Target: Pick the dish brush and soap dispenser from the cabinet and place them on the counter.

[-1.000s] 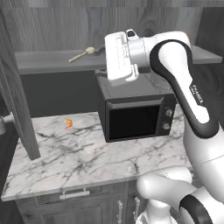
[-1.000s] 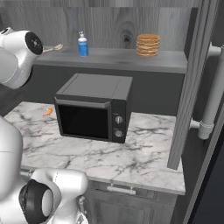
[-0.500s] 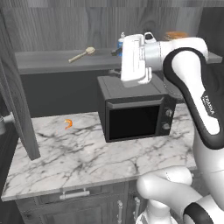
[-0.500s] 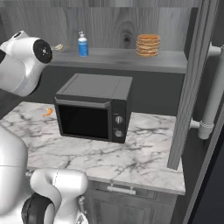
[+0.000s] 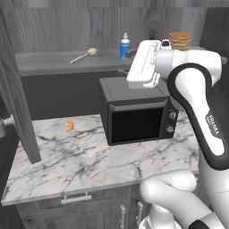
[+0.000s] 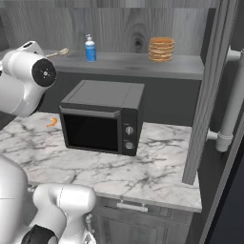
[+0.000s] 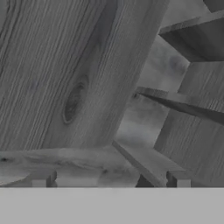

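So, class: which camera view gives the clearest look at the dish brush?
The left base view: the dish brush lies whole and unblocked on the cabinet shelf. In the right base view just its head end peeks past the arm. The hand view faces wood-grain cabinet panels.

— What sits on the shelf (image 6: pixel 119 64) inside the cabinet (image 5: pixel 58 22)?

— From my left going right: the dish brush (image 5: pixel 83 55), then the soap dispenser (image 6: pixel 89 48), then a stack of round discs (image 6: pixel 161 49) far over on the right.

— And under the shelf?

— The counter (image 5: pixel 89 156). A microwave (image 6: pixel 102 116) stands on it, below the soap dispenser. A little curled thing (image 5: pixel 69 127) lies on the counter to the left of the microwave.

— Where is your hand?

— Up above the microwave, just in front of the shelf, near the soap dispenser.
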